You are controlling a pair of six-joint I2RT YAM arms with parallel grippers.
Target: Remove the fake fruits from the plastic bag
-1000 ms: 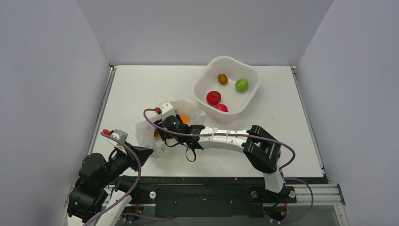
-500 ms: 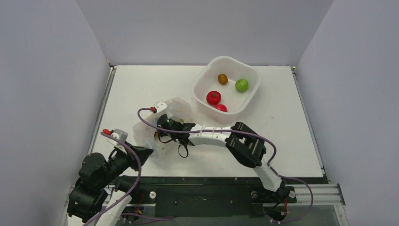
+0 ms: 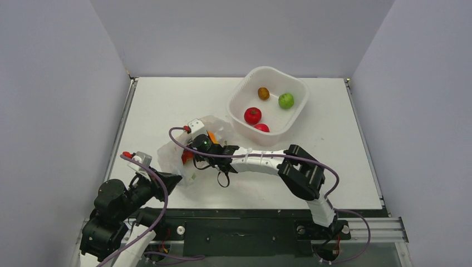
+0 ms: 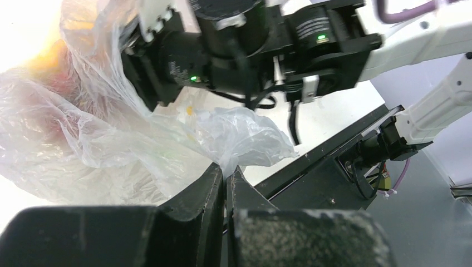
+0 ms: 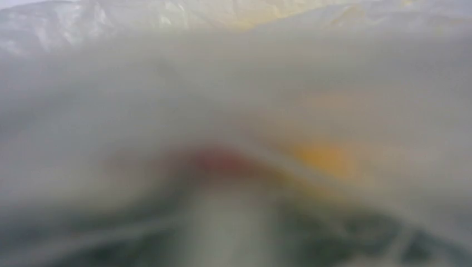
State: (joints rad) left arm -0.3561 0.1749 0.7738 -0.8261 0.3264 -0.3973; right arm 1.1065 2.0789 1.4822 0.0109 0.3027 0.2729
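Note:
The plastic bag (image 3: 173,154) lies crumpled at the table's front left. My left gripper (image 3: 171,179) is shut on its near corner, and in the left wrist view the jaws (image 4: 225,169) pinch a fold of the film (image 4: 111,139). My right gripper (image 3: 191,154) reaches into the bag's mouth, its fingers hidden by film. An orange-yellow fruit (image 3: 211,136) shows just behind the right wrist, and a red fruit (image 3: 186,157) shows through the bag. The right wrist view is blurred by film, with only a red patch (image 5: 222,161) and an orange patch (image 5: 325,158).
A white square tub (image 3: 239,92) stands at the back right. It holds a red round fruit (image 3: 252,115), a second red one (image 3: 261,127), a green apple (image 3: 286,100) and a small brown fruit (image 3: 263,93). The right forearm (image 3: 261,161) stretches across the front middle.
My right gripper pushed deeper left into the bag, then drew back a little to the right. The orange fruit was covered and shows again. The left gripper has kept its hold.

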